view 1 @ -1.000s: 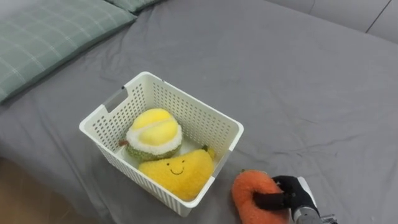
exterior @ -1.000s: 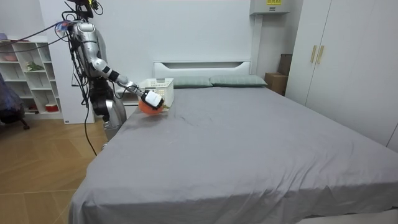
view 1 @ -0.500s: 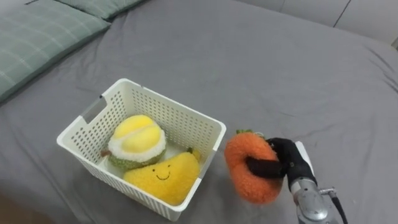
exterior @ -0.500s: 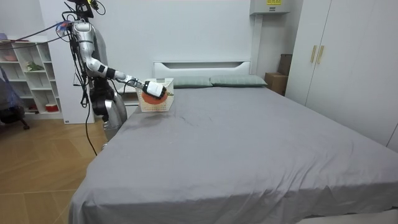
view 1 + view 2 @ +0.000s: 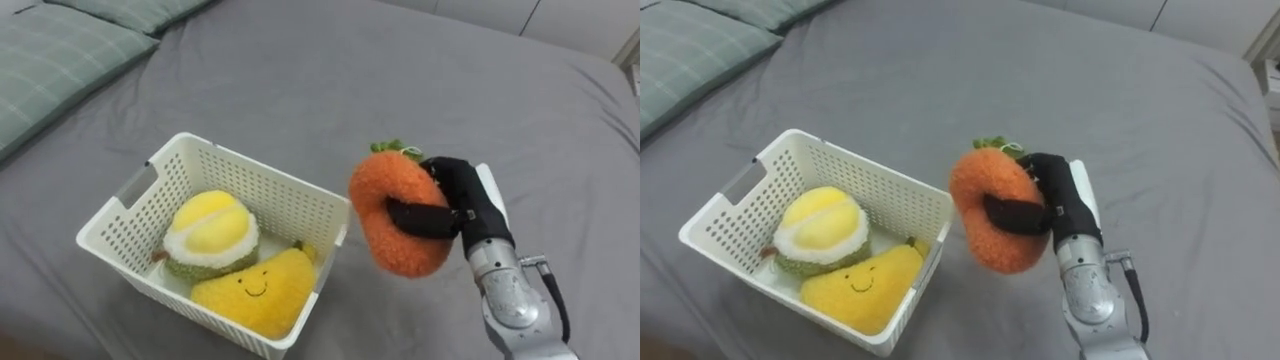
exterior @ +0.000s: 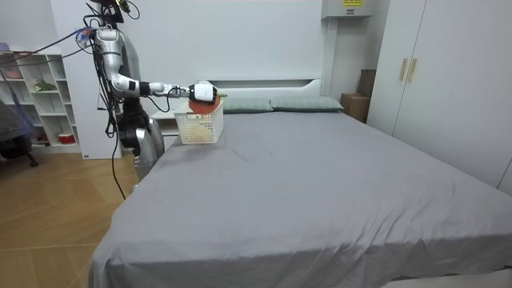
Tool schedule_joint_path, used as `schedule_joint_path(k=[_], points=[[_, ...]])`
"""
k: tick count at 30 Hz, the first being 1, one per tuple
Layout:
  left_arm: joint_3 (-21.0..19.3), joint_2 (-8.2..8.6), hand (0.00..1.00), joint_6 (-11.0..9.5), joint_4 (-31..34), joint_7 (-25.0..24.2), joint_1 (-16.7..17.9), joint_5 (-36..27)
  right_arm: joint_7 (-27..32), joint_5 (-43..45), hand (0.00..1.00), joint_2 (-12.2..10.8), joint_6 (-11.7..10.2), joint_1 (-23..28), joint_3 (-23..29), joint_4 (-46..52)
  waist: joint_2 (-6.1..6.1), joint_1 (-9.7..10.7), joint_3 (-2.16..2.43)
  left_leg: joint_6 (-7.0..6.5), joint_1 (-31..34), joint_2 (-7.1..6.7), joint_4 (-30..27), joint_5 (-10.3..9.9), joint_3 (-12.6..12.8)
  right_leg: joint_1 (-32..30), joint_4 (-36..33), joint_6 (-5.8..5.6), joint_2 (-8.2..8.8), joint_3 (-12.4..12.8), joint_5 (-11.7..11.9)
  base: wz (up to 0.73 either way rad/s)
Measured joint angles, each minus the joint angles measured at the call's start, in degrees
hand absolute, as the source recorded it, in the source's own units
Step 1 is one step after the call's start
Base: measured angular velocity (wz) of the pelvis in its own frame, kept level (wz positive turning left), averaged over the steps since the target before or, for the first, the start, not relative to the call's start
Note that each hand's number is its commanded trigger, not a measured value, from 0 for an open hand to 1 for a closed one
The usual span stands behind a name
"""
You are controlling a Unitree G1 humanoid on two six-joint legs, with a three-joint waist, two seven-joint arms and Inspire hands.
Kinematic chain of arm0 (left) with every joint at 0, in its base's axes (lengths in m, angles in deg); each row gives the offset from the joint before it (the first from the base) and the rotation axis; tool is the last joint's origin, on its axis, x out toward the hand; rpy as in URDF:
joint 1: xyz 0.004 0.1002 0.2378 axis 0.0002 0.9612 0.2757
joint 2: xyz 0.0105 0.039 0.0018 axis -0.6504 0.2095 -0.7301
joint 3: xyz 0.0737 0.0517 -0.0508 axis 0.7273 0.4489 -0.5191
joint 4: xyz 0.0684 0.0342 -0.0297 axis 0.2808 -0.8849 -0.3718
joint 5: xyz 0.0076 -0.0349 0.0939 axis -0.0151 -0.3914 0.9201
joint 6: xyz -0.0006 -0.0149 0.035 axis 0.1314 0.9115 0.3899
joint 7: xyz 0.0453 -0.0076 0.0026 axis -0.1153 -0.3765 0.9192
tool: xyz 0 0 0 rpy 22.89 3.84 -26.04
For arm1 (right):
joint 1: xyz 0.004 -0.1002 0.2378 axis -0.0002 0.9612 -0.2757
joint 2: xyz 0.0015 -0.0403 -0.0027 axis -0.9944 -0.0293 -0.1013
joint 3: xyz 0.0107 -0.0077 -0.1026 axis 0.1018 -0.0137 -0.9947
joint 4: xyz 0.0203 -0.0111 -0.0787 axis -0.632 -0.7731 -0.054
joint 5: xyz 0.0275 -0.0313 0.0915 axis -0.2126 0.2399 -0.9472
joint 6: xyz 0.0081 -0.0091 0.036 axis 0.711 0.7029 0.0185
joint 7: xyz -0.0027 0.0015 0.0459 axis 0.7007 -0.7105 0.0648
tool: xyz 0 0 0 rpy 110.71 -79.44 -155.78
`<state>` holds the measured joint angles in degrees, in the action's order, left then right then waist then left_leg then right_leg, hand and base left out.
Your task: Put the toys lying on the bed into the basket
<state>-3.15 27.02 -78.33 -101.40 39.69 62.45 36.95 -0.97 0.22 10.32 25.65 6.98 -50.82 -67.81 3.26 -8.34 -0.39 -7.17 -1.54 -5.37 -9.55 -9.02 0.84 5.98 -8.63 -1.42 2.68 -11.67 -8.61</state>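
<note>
Right hand [image 5: 468, 203] grips carrot plush [image 5: 383, 182] beside basket [image 5: 262, 180] holding durian toy [image 5: 205, 232], yellow toy [image 5: 255, 290].

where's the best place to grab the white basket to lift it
Probably the handle slot cut into the short end wall of the white basket, on the robot's left. Come from that end and hook fingers through it under the rim; the long walls are plain lattice with no hold. The right hand is full, curled round the orange plush.
</note>
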Motion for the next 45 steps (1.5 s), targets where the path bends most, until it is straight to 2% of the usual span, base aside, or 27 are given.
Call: schedule_joint_path(k=[4, 10, 15, 18, 24, 29, 30, 32, 33, 34, 35, 41, 45], points=[[0.0, -0.05, 0.0, 0.1, -1.3, -0.7, 0.0, 0.1, -1.3, 1.2, 1.0, -0.1, 0.6, -2.5, -0.2, 2.3, 0.09, -0.6, 0.06, 0.0, 0.7, 0.01, -0.1, 0.0, 0.0, -0.6, 0.0, 0.0, -0.01, 0.2, 0.0, 0.0], [-0.1, -0.15, 0.0, 0.4, -1.7, -1.2, -1.0, 0.1, -2.4, 2.7, 1.0, -0.1, 0.7, -6.2, -1.1, 6.1, 0.46, -3.0, 0.3, 0.01, 0.9, 0.03, -0.3, 0.0, 0.0, -1.0, 0.0, 0.0, 0.05, -0.1, 0.0, 0.0], [0.0, -0.33, 0.0, 0.5, -1.5, -2.0, -1.6, 0.2, -2.7, 4.8, 1.0, -0.1, 1.2, -9.1, -3.5, 9.4, 1.22, -3.3, 0.28, 0.01, 1.1, -0.02, -0.3, 0.0, -0.6, -1.0, 0.0, -0.01, 0.1, -1.3, 0.0, 0.07], [0.3, -0.58, 0.0, 1.1, -1.4, -2.3, -2.0, 1.2, -2.8, 5.4, 1.0, -0.1, 2.2, -10.6, -5.0, 9.5, 2.02, -4.2, 0.04, 0.01, 1.1, -0.03, -0.3, 0.0, -0.7, -1.0, 0.1, -0.01, 0.09, -1.3, 0.0, 0.01], [1.5, -0.65, 0.0, 1.6, -1.7, -2.2, -2.5, 1.2, -6.1, 6.7, 1.0, -2.3, 4.2, -11.3, -9.3, 9.7, 2.37, -5.2, 0.13, -0.02, 1.3, -0.2, -0.7, 0.0, -1.5, -0.8, 0.0, -0.03, 0.2, -1.8, 0.0, 0.06], [1.5, -0.61, 0.0, 2.9, -2.1, -2.3, -3.2, 1.4, -9.5, 11.3, 1.0, -2.8, 4.4, -13.5, -9.9, 9.7, 2.33, -7.4, 0.1, -0.01, 1.4, -0.2, -0.5, 0.0, -1.6, -0.8, 0.0, -0.03, 0.17, -1.8, 0.0, 0.01], [1.5, -0.6, 0.0, 3.0, -2.1, -2.3, -3.3, 1.6, -9.7, 11.4, 0.78, -2.8, 4.4, -13.6, -9.9, 9.7, 2.33, -7.7, 0.1, -0.01, 1.5, -0.2, -0.5, 0.0, -1.6, -0.8, 0.0, -0.03, 0.17, -1.7, 0.0, 0.0], [1.5, -0.6, 0.0, 3.3, -2.1, -2.4, -3.3, 1.6, -10.6, 12.0, 0.53, -3.0, 4.8, -14.1, -10.4, 9.7, 2.34, -8.1, 0.1, -0.01, 1.7, -0.22, -0.5, 0.0, -1.8, -0.8, 0.0, -0.03, 0.15, -1.8, 0.0, 0.03], [1.5, -0.6, 0.0, 3.5, -2.1, -2.5, -3.4, 1.6, -10.6, 12.1, 0.46, -3.0, 5.1, -14.2, -10.7, 9.7, 2.35, -8.2, 0.11, -0.01, 1.8, -0.22, -0.5, 0.0, -1.8, -0.9, 0.0, -0.03, 0.14, -1.8, 0.0, 0.04], [1.4, -0.58, 0.0, 3.7, -2.1, -2.8, -3.4, 1.7, -10.7, 12.4, 0.25, -3.0, 5.4, -14.3, -11.2, 9.7, 2.35, -8.4, 0.1, -0.01, 1.9, -0.23, -0.5, 0.0, -1.9, -0.9, 0.1, -0.03, 0.14, -1.9, 0.0, 0.0], [1.4, -0.57, 0.0, 3.9, -2.1, -3.0, -3.5, 1.8, -10.7, 12.4, 0.0, -2.9, 5.7, -14.3, -11.6, 9.6, 2.36, -8.8, 0.08, -0.01, 1.8, -0.24, -0.5, 0.0, -1.9, -1.0, 0.1, -0.03, 0.16, -1.9, 0.0, 0.0], [1.3, -0.61, 0.0, 4.0, -2.1, -3.5, -3.9, 2.8, -11.2, 12.5, 0.0, -2.7, 6.5, -14.3, -12.1, 8.5, 2.67, -9.9, -0.49, -0.01, 2.2, -0.36, -0.5, 0.0, -2.5, -1.0, 0.3, -0.03, 0.18, -2.6, 0.0, 0.03], [0.9, -0.57, 0.0, 4.0, -2.0, -3.6, -4.0, 2.8, -11.2, 12.9, 0.0, -2.7, 6.6, -14.3, -13.5, 7.0, 2.85, -10.0, -0.5, 0.0, 2.6, -0.44, -1.1, 0.1, -2.8, -0.9, 0.9, -0.11, 0.11, -2.8, 0.1, 0.07]])
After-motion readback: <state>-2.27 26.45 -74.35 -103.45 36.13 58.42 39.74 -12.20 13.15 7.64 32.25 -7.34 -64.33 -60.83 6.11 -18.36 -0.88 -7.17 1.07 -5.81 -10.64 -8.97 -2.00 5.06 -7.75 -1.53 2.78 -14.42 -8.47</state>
